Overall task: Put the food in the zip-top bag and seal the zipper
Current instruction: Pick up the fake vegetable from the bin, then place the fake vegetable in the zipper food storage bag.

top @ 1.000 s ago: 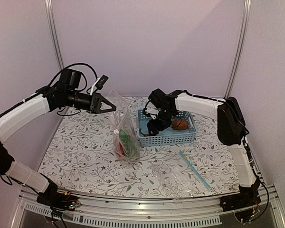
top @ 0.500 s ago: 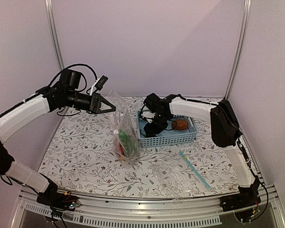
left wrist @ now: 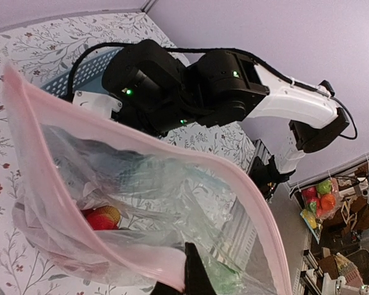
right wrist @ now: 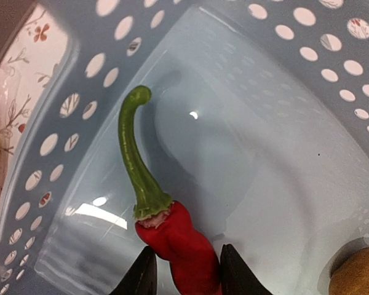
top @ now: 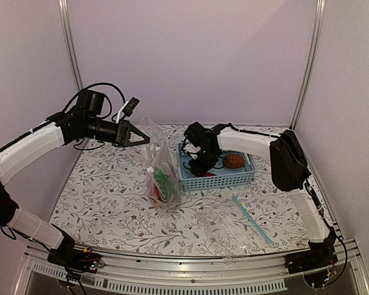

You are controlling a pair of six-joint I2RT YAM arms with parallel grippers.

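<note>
no readable text, no labels or brands, far background perhaps too blurred

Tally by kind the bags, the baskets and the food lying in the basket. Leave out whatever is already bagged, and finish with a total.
Clear bags: 2 (pink-strip bag, teal-strip bag)
Blue basket: 1
Red chili: 1
Brown potato: 1
Total: 5

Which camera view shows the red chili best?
Right wrist view: the red chili lies close-up in the blue basket, between the right gripper fingers. From above the right arm hides it; the left wrist misses it.
</note>
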